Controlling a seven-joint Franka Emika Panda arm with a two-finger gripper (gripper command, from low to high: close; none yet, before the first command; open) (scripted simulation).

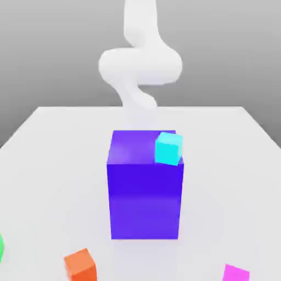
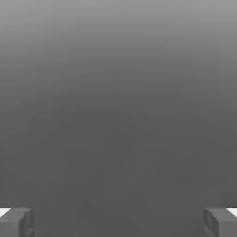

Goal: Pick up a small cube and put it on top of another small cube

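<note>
Tool [image 2: 118, 222]: wide open, empty | risk: big block [image 1: 145, 200] might block the arm's reach to the pink cube [image 1: 236, 273], causing a bump

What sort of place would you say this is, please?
Probably a simulated robotics test scene: a smooth white robot arm stands beyond a plain white table, with a large blue-violet block and a small glossy cyan cube, all flatly coloured like renders.
</note>
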